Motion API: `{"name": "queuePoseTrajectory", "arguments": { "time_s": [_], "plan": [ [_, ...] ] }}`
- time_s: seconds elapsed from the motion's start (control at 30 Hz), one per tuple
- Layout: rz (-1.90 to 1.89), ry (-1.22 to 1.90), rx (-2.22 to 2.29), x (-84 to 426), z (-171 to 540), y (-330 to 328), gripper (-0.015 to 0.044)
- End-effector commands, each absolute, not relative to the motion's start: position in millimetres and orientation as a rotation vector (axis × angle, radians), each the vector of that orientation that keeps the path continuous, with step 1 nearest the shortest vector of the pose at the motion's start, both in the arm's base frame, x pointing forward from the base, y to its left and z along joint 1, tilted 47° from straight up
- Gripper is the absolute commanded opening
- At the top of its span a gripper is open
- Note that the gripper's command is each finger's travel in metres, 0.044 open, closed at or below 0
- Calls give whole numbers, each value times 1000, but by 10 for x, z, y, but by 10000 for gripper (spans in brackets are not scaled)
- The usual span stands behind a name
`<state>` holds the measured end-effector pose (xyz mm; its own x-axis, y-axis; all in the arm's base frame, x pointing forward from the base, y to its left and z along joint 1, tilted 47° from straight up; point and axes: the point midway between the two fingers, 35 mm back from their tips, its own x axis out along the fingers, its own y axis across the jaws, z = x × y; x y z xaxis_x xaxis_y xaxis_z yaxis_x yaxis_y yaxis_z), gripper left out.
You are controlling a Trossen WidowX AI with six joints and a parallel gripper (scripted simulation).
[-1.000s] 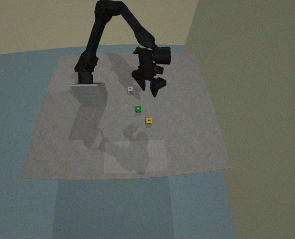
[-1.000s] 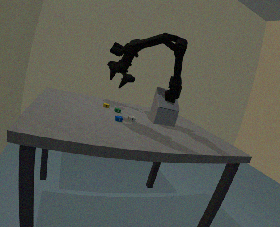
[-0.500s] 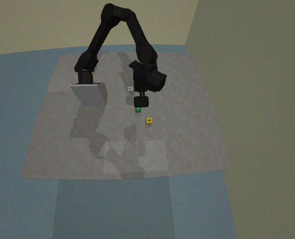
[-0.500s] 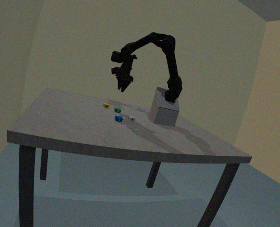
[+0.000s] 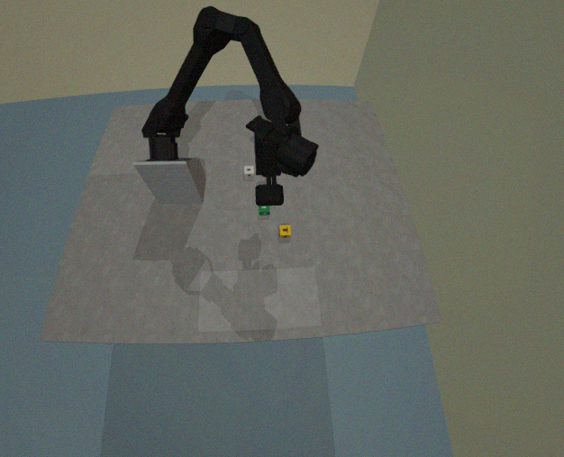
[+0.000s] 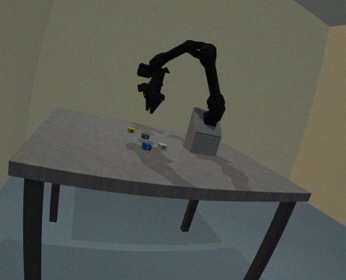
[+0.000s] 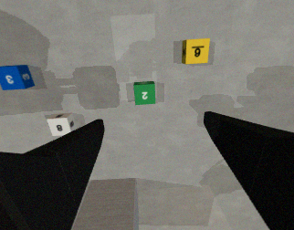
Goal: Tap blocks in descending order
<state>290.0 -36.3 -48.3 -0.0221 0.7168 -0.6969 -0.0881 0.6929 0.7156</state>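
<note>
My gripper is open and empty, pointing down high above the blocks. In the wrist view the green block shows 2 and lies ahead of and between the fingertips. The yellow block is up and right; its digit looks like an upside-down 9, with a bar above it in this view. The white block shows 8, beside the left finger. The blue block shows 3, at far left; the arm hides it in the top view.
The blocks lie apart on the grey table. The arm's grey base box stands on the table, nearest the white block. Arm shadows fall across the table.
</note>
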Motion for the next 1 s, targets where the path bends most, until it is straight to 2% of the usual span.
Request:
{"name": "queuePoseTrajectory", "arguments": {
  "time_s": [0.0,0.4,0.97],
  "plan": [
    [695,1463,558,2877,-336,-250,400],
    [701,1465,566,2268,581,633,400],
    [703,1465,567,2220,613,674,400]
  ]
}}
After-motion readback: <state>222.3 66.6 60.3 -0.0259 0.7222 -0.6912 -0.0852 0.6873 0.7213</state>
